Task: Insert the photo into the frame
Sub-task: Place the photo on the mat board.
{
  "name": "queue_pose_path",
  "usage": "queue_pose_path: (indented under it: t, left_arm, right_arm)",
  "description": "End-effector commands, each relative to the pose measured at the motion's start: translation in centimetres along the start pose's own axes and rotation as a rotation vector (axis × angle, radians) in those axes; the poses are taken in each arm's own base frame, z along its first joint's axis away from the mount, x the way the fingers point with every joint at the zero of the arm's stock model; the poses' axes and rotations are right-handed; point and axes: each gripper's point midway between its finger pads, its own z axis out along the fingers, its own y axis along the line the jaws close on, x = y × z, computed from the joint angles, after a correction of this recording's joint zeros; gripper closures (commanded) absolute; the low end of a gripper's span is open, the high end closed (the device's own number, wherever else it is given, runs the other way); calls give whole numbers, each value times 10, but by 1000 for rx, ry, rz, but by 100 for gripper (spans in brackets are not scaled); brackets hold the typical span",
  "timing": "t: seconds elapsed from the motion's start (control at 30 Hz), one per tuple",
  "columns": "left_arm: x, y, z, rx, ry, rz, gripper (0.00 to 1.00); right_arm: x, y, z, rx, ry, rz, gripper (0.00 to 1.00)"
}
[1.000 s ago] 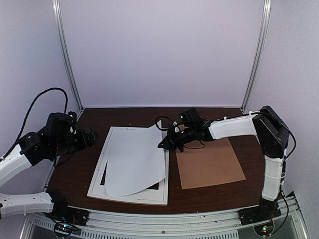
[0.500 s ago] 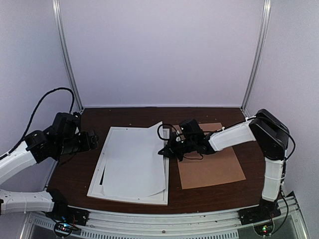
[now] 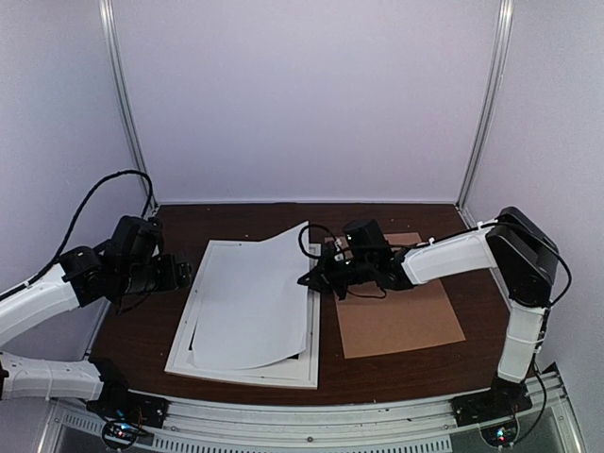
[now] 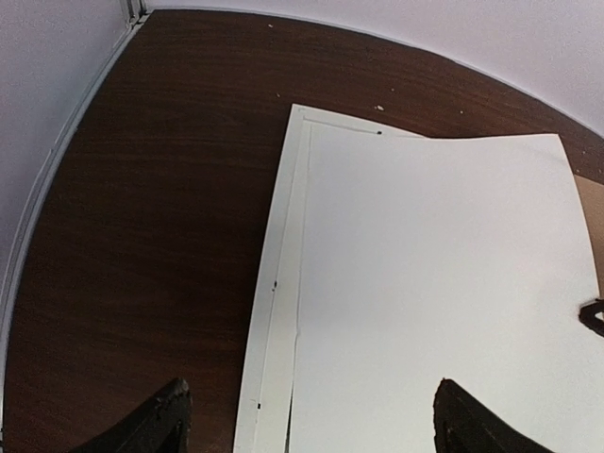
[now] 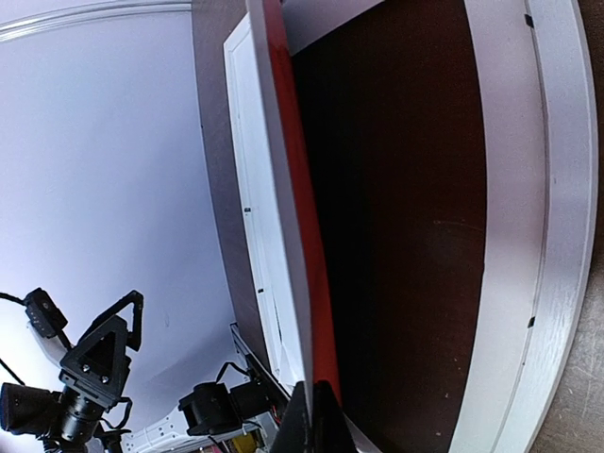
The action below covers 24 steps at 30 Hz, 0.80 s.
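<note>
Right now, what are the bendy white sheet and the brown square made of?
The white sheet, the photo seen from behind, looks like thin print paper: it curves upward where it is lifted. The brown square looks like matte cardboard or fibreboard, flat and dull; which one, I cannot tell.

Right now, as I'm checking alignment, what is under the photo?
The white frame lies under the photo, its left and near borders showing, with slivers of dark opening. The right claw pinches the photo's right edge. Most of the opening is covered.
</note>
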Motion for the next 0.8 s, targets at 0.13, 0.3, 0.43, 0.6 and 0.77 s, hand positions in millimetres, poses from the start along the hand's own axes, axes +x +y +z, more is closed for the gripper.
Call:
queue_pose_path:
  t: [0.13, 0.3, 0.43, 0.6, 0.77]
  left_arm:
    - [-1, -2, 14, -12, -16, 20, 10]
    - [6, -4, 22, -15, 12, 26, 10]
    - [8, -4, 23, -13, 17, 25, 10]
    - [7, -3, 23, -16, 14, 27, 10]
    - [8, -3, 24, -19, 18, 34, 10]
  right_arm:
    - [-8, 14, -2, -123, -83, 54, 100]
    - [-4, 14, 4, -173, -76, 101, 100]
    - [4, 20, 9, -165, -61, 82, 100]
    - [12, 19, 16, -104, -48, 38, 100]
    - [9, 16, 18, -60, -58, -4, 100]
